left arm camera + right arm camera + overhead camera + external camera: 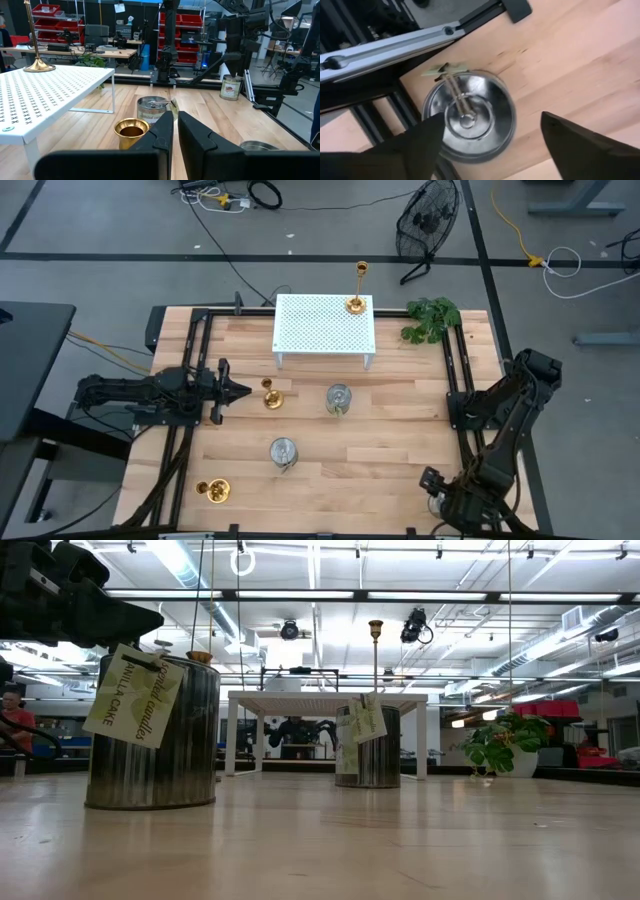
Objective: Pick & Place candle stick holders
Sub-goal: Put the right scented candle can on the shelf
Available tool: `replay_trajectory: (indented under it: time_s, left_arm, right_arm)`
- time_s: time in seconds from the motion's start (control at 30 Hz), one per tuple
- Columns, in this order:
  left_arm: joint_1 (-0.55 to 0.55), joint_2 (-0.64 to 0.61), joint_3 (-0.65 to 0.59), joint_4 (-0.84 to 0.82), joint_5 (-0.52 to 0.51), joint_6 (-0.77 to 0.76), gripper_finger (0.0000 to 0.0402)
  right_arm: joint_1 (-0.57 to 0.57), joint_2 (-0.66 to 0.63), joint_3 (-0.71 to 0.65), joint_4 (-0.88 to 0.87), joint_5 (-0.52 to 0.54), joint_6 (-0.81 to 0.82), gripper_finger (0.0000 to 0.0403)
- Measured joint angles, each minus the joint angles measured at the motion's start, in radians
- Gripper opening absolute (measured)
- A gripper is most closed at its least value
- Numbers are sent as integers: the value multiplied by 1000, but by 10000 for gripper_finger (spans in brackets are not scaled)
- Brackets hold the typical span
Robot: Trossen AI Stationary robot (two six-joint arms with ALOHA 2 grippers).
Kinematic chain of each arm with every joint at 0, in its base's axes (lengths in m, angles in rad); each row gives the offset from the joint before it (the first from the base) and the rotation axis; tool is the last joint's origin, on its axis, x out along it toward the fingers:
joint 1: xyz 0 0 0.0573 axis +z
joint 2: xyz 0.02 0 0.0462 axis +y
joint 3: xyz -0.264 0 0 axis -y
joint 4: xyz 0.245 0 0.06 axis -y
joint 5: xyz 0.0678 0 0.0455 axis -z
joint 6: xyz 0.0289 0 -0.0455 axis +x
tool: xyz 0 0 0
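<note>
The right gripper (490, 145) hangs point-down over the near right corner of the wooden table (400, 450), its two dark fingers (575, 145) spread wide on either side of a squat silver candle holder (468, 116). The tin stands directly beneath the gripper, hard against the black frame rail (385, 50) at the table's edge, a paper tag (445, 70) tied to its lid. The fingers flank the tin; whether they touch it cannot be told.

Across the table, the left gripper (240, 390) is held high and level by the left edge, its fingers (162, 132) pressed together and holding nothing. Just ahead of its tips stands a gold candle holder (271, 396), cup upward. Farther out in the same line sits a second silver candle holder (339, 398), and off to the gripper's side, nearer the front edge, a third silver candle holder (283, 451). Another gold candle holder (213, 491) lies close to the front left corner, well apart from both grippers.

Beyond the left gripper, at the table's back, a white perforated rack (320, 330) carries the third gold candle holder (356, 302), upright on its far right corner. A green leafy plant (432, 318) sits just beside the rack.
</note>
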Motion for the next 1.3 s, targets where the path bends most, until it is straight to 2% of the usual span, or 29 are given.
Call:
replay_trajectory:
  time_s: [0.4,0.73,1.07,1.3]
  left_arm:
    - [0,0,0,0,0,0,32]
    - [0,0,0,0,0,0,32]
    - [0,0,0,0,0,0,32]
    - [0,0,0,0,0,0,32]
  right_arm:
    - [-7,0,0,16,-22,-29,114]
    - [-7,0,0,46,-23,-30,11]
    - [-24,-1,-4,48,-23,-37,2]
    - [-28,-1,-59,49,-46,-57,1]
